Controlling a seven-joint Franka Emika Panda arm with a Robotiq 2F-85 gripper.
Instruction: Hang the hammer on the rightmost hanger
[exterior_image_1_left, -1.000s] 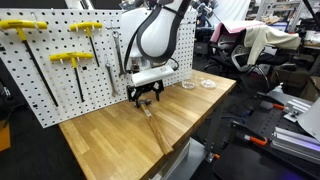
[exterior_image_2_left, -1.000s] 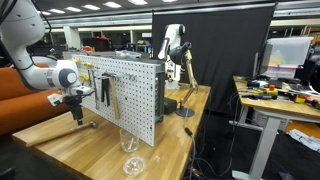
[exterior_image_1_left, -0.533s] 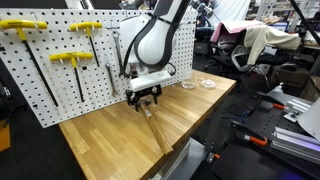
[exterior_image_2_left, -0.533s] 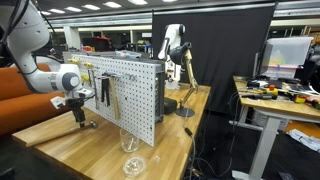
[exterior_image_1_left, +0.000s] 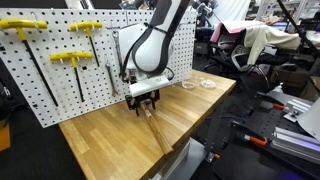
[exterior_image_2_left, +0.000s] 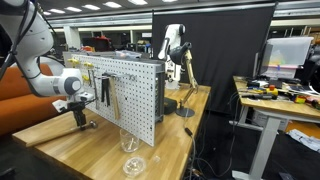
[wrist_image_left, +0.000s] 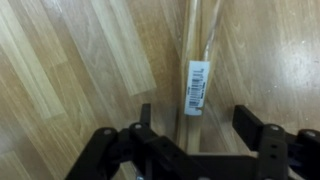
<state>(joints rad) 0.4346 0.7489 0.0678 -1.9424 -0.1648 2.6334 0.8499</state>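
The hammer lies flat on the wooden table; its long pale wooden handle (exterior_image_1_left: 156, 128) runs from under the gripper toward the table's front edge. In the wrist view the handle (wrist_image_left: 197, 45) carries a white barcode sticker and passes between the two dark fingers. The head is hidden under the gripper. My gripper (exterior_image_1_left: 146, 99) is open, low over the hammer's upper end, fingers on either side of the handle (wrist_image_left: 198, 125), not closed on it. It also shows in an exterior view (exterior_image_2_left: 80, 113), in front of the pegboard.
A white pegboard (exterior_image_1_left: 60, 85) stands upright along the table's back, with yellow T-handled tools (exterior_image_1_left: 68, 60) and black-handled pliers (exterior_image_1_left: 113, 55) hanging on it. Clear glassware (exterior_image_1_left: 208, 85) sits at the table's far corner. A glass (exterior_image_2_left: 127, 140) stands near the pegboard's end.
The gripper has shifted slightly along the pegboard and lowered a little over the hammer. The hammer has not moved.
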